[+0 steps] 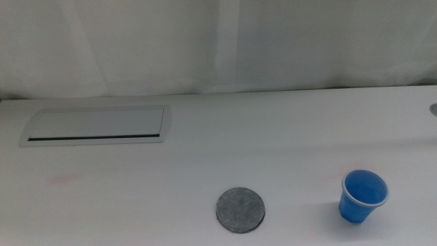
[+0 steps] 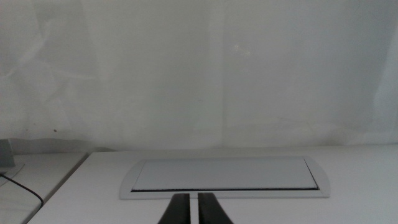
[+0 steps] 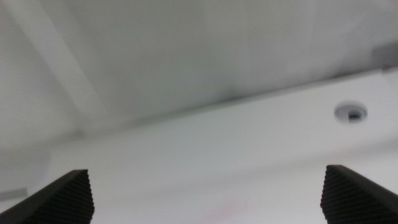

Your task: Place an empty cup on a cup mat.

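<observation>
The blue cup (image 1: 362, 196) with a thin white rim stands upright and empty on the white table at the front right. The round mottled grey cup mat (image 1: 240, 210) lies flat near the front middle, to the left of the cup and apart from it. Neither arm shows in the middle view. My left gripper (image 2: 193, 210) is shut and empty, pointing toward the rectangular panel. My right gripper (image 3: 211, 193) is open wide and empty, with only bare table between its jaws. The cup and the mat are out of both wrist views.
A rectangular grey-white panel with a dark slot (image 1: 97, 126) lies flush in the table at the back left, and shows in the left wrist view (image 2: 222, 176). A small round hole (image 3: 351, 112) sits near the table's right edge. A white curtain hangs behind the table.
</observation>
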You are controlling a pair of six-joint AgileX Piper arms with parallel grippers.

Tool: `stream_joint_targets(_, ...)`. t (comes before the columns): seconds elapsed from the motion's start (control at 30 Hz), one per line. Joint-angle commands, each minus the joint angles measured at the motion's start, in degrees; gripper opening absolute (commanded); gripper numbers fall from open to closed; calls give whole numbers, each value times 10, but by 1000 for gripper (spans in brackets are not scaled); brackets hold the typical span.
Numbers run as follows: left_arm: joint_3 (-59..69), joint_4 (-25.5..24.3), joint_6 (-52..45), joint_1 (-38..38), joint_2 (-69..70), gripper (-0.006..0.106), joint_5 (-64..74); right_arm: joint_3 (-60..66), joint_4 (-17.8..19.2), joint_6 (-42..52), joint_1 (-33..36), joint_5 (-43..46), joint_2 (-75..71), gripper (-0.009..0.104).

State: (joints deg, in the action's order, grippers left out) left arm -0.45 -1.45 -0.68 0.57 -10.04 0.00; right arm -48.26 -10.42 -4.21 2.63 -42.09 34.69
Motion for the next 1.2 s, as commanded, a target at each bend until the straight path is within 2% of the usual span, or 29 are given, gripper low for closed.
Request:
stream_joint_targets(0.0, 24, 3, 0, 1, 2, -3, -7, -43, -2, 20, -4, -63, 58, 103)
stream_joint_targets(0.2, 24, 3, 0, 1, 2, -3, -7, -95, -22, 93, -4, -141, 173, 103)
stream_joint_targets(0.37, 24, 3, 0, 1, 2, -3, -7, -96, -58, 136, -4, -140, 242, 103)
stream_joint_targets(0.57, 24, 3, 0, 1, 2, -3, -7, -94, -56, 139, -4, -187, 313, 103)
stream_joint_targets(0.83, 24, 3, 0, 1, 2, -3, -7, -89, -46, 148, 21, -193, 386, 103)
stream_joint_targets(1.17, 24, 3, 0, 1, 2, -3, -7, -23, -45, 147, 38, -114, 454, 103)
